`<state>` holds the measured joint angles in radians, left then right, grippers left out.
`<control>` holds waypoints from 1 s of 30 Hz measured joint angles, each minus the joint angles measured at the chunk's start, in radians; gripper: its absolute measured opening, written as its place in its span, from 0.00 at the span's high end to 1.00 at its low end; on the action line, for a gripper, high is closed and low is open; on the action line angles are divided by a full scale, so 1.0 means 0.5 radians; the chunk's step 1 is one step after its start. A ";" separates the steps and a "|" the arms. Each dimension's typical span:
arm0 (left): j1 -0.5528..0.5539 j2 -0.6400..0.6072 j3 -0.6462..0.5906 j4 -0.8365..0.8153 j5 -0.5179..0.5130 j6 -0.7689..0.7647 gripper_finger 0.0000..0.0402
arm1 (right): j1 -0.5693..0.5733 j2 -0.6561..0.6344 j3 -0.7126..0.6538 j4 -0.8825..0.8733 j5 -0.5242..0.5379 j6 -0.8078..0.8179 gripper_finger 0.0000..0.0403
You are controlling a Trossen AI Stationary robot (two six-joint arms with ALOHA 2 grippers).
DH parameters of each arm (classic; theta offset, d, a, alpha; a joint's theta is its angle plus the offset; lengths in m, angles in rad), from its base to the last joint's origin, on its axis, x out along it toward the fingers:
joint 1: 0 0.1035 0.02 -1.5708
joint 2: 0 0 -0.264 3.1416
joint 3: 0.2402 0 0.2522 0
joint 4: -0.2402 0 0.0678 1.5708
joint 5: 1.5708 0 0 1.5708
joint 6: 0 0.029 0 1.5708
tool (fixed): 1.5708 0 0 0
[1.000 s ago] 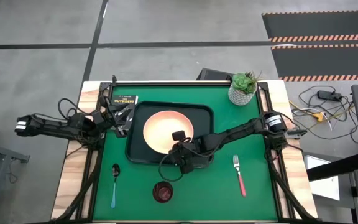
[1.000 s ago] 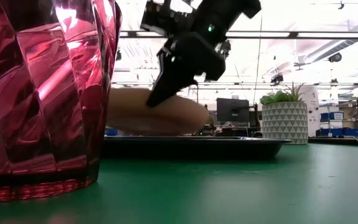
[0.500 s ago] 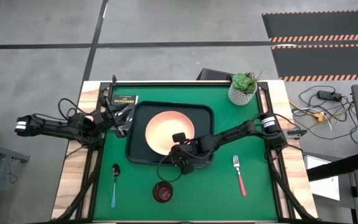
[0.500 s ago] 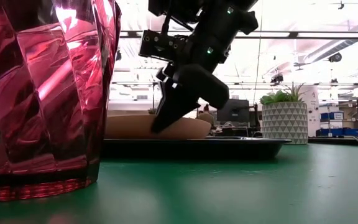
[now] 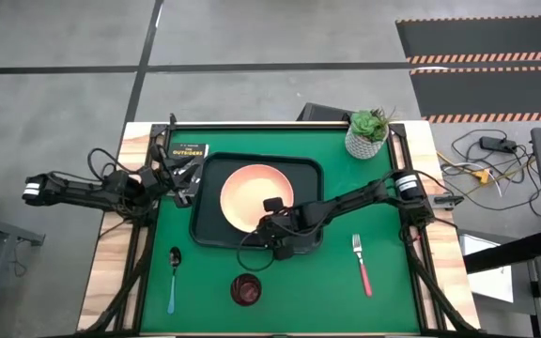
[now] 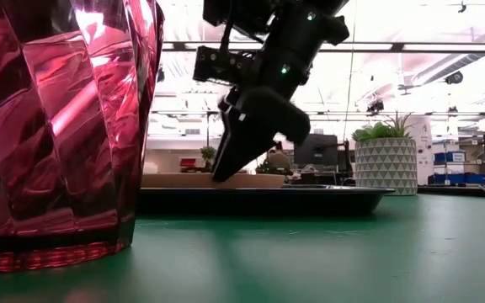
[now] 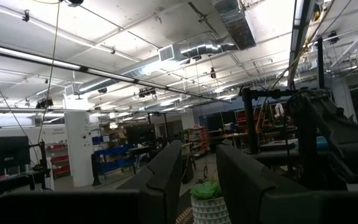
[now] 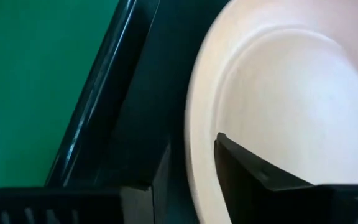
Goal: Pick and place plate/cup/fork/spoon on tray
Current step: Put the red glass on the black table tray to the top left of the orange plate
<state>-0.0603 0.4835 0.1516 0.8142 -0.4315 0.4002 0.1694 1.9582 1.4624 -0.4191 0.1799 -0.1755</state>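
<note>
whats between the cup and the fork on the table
Nothing: in the high view, only bare green mat runs from the cup to the fork. The right gripper sits farther back at the tray edge.

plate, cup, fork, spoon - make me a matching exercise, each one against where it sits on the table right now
Things:
1. plate
2. cup
3. fork
4. spoon

Places:
A. on the green mat, on the right arm's side of the tray
B. on the green mat, on the left arm's side, near the table's front edge
C. inside the tray
D. on the green mat, in front of the tray, between spoon and fork

Pairs: 1-C, 2-D, 3-A, 4-B
</note>
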 joint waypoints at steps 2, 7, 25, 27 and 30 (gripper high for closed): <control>0.000 0.000 0.000 0.000 0.000 0.000 0.79 | 0.001 -0.040 0.000 -0.046 -0.001 0.033 0.70; 0.000 0.008 -0.007 -0.004 0.000 0.000 0.79 | 0.004 -0.168 -0.012 -0.202 -0.011 0.178 0.69; -0.001 0.158 0.031 -0.006 0.060 -0.391 0.79 | 0.093 -0.840 -0.910 0.886 0.074 0.067 0.75; -0.001 0.242 0.072 -0.008 0.061 -0.479 0.79 | 0.093 -0.935 -1.049 1.085 0.076 -0.021 0.76; -0.006 0.392 0.151 -0.044 0.099 -0.612 0.79 | 0.093 -1.078 -1.227 1.317 0.083 -0.156 0.77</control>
<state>-0.0631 0.6794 0.2274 0.7923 -0.3820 0.0942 0.2157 1.4193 0.8488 0.2396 0.2213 -0.2534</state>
